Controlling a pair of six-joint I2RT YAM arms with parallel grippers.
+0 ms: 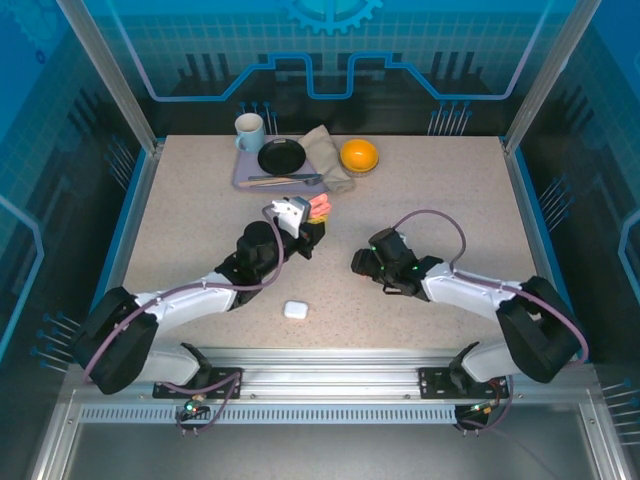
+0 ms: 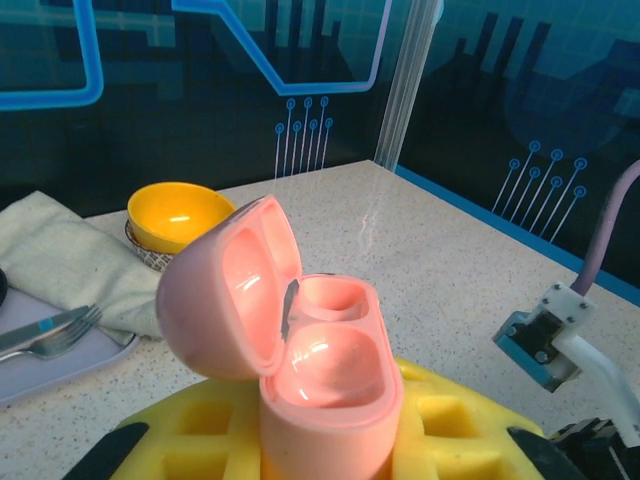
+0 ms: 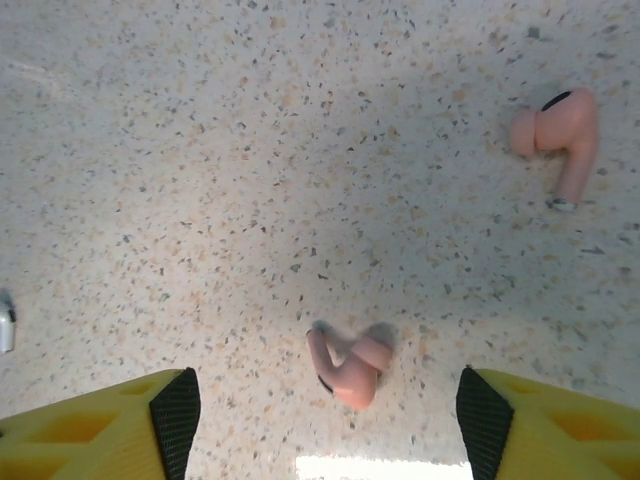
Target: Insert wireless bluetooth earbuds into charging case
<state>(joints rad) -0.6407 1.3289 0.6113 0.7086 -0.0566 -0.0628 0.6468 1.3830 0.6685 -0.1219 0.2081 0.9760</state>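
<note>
Speckled stone-look tabletop runs out to blue panelled walls. At the far edge I have a tray with a mug, a black plate and a fork. A folded napkin and an orange bowl sit just beside it.

On my left wrist feed, the left gripper is pinching the pink charging case between its yellow fingers, holding it upright above the table. The lid is swung open to the left, and both wells I can see inside look bare. From above, that case sits near the middle of the table, toward the tray.

The right gripper points at a slant down at the tabletop with its fingers spread wide, black pads facing inward. The near pink earbud lies on its side on the surface between those fingers, touching neither. The far pink earbud lies well apart at the upper right of that feed, stem pointing down the frame. A small white bit is cut off at the left edge, and I cannot tell what it is.

From above, the right gripper is low over the table, right of the held case. A white charging case rests on the table nearer the arm bases, between the two arms.
</note>
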